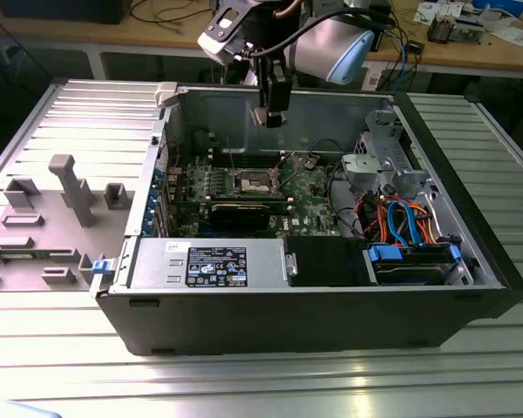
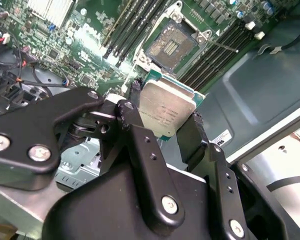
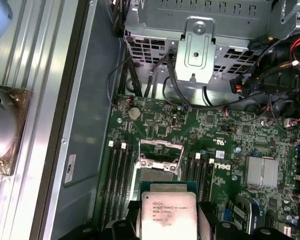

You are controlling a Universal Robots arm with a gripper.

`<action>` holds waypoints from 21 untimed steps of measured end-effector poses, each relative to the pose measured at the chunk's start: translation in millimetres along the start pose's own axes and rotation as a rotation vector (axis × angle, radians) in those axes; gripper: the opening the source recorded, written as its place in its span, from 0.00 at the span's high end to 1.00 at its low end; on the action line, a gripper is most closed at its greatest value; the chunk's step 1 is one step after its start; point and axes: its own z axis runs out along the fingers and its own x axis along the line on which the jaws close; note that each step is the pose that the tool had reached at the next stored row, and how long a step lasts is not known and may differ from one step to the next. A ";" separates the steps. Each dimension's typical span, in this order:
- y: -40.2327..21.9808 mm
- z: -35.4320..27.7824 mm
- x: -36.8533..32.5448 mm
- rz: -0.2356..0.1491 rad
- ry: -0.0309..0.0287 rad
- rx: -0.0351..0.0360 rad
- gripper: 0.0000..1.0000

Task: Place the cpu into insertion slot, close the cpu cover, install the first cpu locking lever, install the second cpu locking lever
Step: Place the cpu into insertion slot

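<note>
Gripper (image 2: 165, 117) clamped on the cpu (image 2: 166, 105) by two opposite edges, metal top up. It hangs over the green board (image 2: 90, 45), upper centre of the exterior view. Beyond it, the insertion slot (image 2: 172, 45), contact field exposed.

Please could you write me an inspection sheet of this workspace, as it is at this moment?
Surface: ribbed metal table, carrying the open computer case.
Job's things: cpu held clear of the empty insertion slot; cpu cover appears raised.
Clutter: grey plastic moulding on the table, at the exterior view's left.
Grippers: hand shut on the cpu.
Cables: orange and blue leads inside the case.
Surroundings: wooden workbench with loose items behind.
</note>
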 end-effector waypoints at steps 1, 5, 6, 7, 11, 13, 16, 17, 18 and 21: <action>-2.5 0.2 0.4 0.003 -0.0002 -0.0002 0.46; -2.8 0.4 0.9 0.004 0.0000 -0.0002 0.46; -2.8 0.4 0.9 0.004 0.0001 -0.0002 0.46; -2.8 0.4 0.9 0.004 0.0002 -0.0002 0.46; -2.8 0.4 0.9 0.004 0.0007 -0.0004 0.46; -2.8 0.4 0.9 0.004 0.0008 -0.0003 0.46; -2.8 0.4 0.9 0.004 0.0012 -0.0004 0.46; -2.8 0.4 0.8 0.009 0.0008 -0.0004 0.46; -2.8 0.4 0.8 0.017 0.0000 -0.0006 0.46; -2.8 0.9 0.9 0.044 -0.0022 -0.0012 0.46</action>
